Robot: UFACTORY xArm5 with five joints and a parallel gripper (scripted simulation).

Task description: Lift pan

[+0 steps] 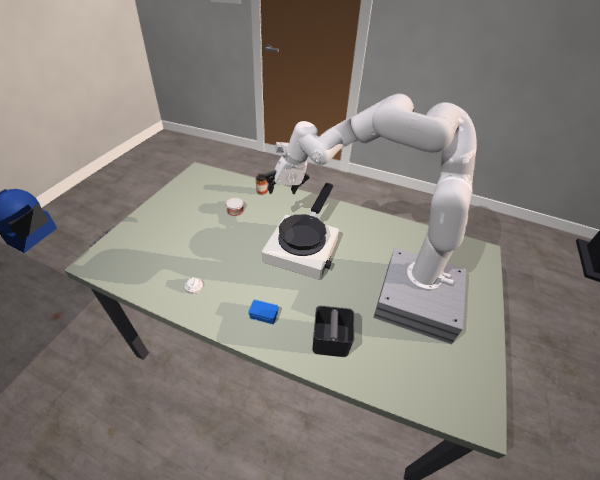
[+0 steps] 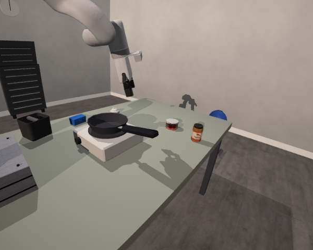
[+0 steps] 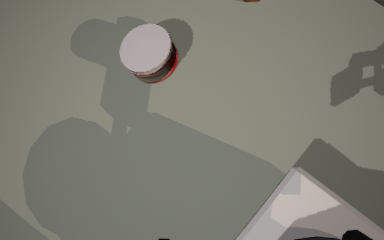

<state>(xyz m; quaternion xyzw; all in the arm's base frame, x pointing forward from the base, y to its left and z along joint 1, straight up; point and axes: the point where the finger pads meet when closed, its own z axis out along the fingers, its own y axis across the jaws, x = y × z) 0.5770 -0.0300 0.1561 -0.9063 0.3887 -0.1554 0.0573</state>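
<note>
Now my claw [image 2: 128,86] (released, nothing in it) must drop squarely over the pan [image 2: 107,123] handle [image 2: 139,131] toward the far edge.

black pan [image 2: 107,123] seen sitting on white hot plate [image 2: 108,144], handle [image 2: 139,131] pointed toward an orange jar [image 2: 196,132]. gripper [image 2: 128,86] hung in the air above and behind the pan, fingers apparently spread, nothing held. red tin [image 2: 171,124] placed beside the jar.

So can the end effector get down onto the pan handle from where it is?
Probably yes: the end effector hangs open, empty, above the table; the pan handle juts free off the hot plate, with nothing covering it.
</note>
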